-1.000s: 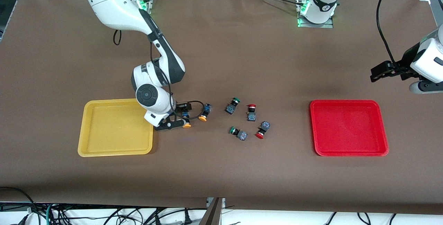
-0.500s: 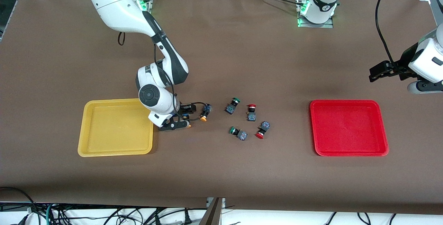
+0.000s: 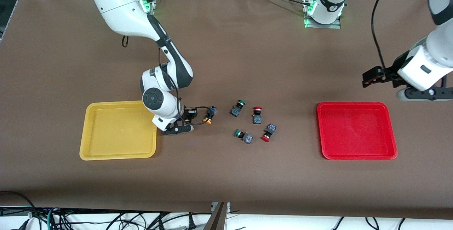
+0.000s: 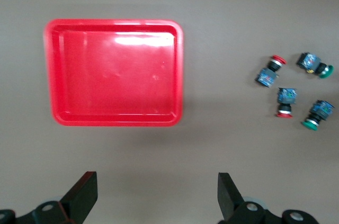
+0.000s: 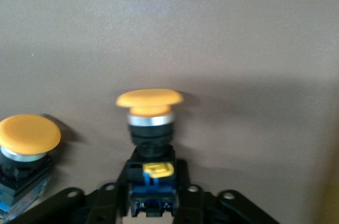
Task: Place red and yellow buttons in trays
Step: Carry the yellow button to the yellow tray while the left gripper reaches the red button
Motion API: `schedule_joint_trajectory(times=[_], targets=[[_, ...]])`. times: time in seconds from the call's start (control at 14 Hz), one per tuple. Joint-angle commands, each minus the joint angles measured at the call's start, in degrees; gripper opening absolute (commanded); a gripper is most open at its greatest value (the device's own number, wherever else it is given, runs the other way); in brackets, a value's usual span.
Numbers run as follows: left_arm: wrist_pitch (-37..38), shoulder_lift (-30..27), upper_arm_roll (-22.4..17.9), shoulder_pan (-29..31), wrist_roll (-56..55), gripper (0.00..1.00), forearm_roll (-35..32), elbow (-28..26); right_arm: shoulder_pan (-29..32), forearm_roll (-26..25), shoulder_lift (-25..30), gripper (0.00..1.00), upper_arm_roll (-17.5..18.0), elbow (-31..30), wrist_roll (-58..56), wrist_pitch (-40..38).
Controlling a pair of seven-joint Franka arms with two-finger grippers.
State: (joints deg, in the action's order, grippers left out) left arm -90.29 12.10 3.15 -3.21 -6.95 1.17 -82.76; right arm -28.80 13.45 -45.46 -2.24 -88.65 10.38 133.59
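Observation:
My right gripper (image 3: 181, 127) is low at the table beside the yellow tray (image 3: 118, 131), shut on the dark body of a yellow button (image 5: 150, 108) whose orange cap points away from the wrist. A second yellow button (image 3: 208, 116) lies close by, also seen in the right wrist view (image 5: 27, 138). Two red buttons (image 3: 257, 114) (image 3: 268, 133) lie mid-table. The red tray (image 3: 356, 131) sits toward the left arm's end. My left gripper (image 4: 158, 192) is open and holds nothing, up over the table by the red tray (image 4: 114, 73).
Two green-capped buttons (image 3: 239, 107) (image 3: 243, 136) lie among the red ones. Both trays have nothing in them. A black cable loops from the right wrist over the table near the loose yellow button.
My right gripper has sunk a little and shut on the yellow button nearest the yellow tray. My left arm has shifted somewhat toward the table's middle, still open.

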Motion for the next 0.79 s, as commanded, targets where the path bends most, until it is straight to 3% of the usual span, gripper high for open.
schedule_joint_trajectory(times=[0.0,0.14,0.29,0.5,0.64,0.71], targets=[[-0.3,5.9,-0.5,-5.0,1.0,1.00,0.7,3.0,0.6,1.1,0.3,0.00,-0.3,0.9,-1.2,-0.6],[-4.2,10.5,-0.4,-6.9,1.0,1.00,1.1,3.6,1.1,0.3,2.6,0.00,-1.9,0.9,-2.5,-4.3],[-9.3,14.7,-0.4,-9.4,1.1,1.00,1.1,3.7,1.1,-1.5,6.1,0.00,-6.3,1.0,-8.6,-10.9],[-16.3,20.2,-0.3,-11.2,1.9,1.00,1.3,3.7,2.0,-3.7,6.2,0.00,-13.4,0.6,-23.8,-12.0],[-20.6,24.4,-0.3,-13.2,4.9,1.00,1.1,3.7,5.8,-3.4,5.0,0.01,-14.1,0.4,-31.3,-11.4],[-23.5,26.5,-0.3,-13.3,7.5,1.00,1.3,3.7,7.3,-3.3,4.2,0.07,-14.0,0.2,-32.3,-10.5]])
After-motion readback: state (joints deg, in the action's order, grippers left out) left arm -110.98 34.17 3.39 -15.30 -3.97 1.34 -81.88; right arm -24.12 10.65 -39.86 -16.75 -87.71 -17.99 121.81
